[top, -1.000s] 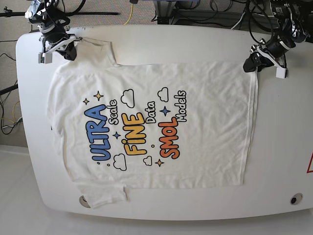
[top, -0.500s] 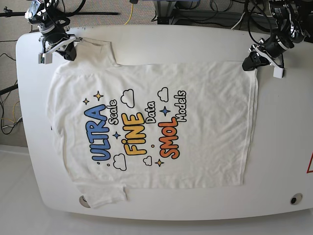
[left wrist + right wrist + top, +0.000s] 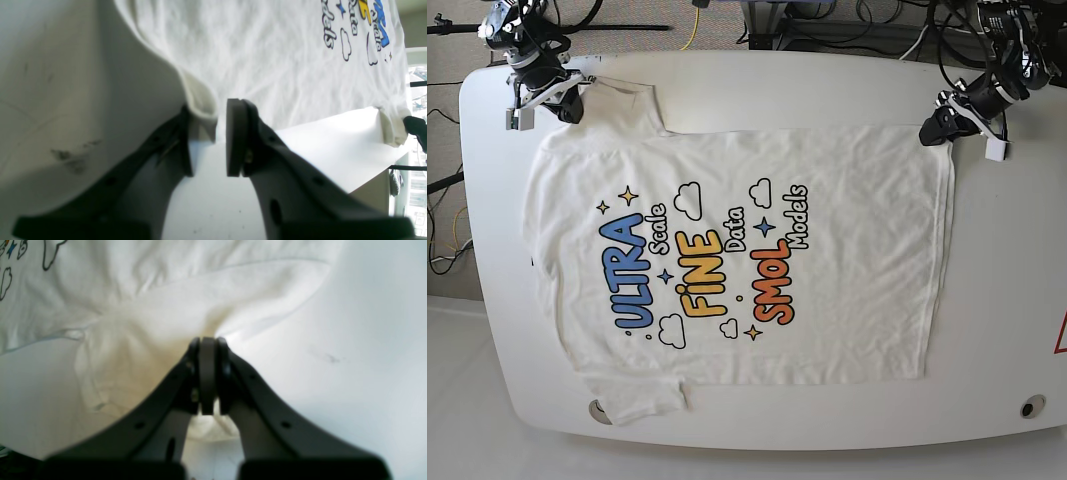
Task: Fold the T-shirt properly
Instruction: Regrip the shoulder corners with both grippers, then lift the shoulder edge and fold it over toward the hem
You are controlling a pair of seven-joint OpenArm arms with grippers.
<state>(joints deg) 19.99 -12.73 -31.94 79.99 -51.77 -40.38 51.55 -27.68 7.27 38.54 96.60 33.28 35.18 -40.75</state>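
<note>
The white T-shirt [image 3: 727,260] lies flat, print side up, on the white table [image 3: 1007,300]. My right gripper [image 3: 547,100] is at the far left corner of the base view, shut on the sleeve. In the right wrist view its pads [image 3: 207,340] pinch bunched fabric of the T-shirt [image 3: 200,290]. My left gripper [image 3: 939,128] sits at the shirt's far right hem corner. In the left wrist view its jaws [image 3: 210,108] stand a little apart around that corner of the T-shirt [image 3: 267,50]. The hem lies against one finger, with a slim gap to the other pad [image 3: 233,133].
Cables and stands crowd the floor behind the table's far edge. A round hole [image 3: 1032,407] marks the near right corner, and another [image 3: 599,410] lies under the near sleeve. A red-edged sticker [image 3: 1061,335] is at the right rim.
My left gripper barely moved at the hem corner and narrowed its jaws. The right gripper kept its hold on the sleeve and barely moved.
</note>
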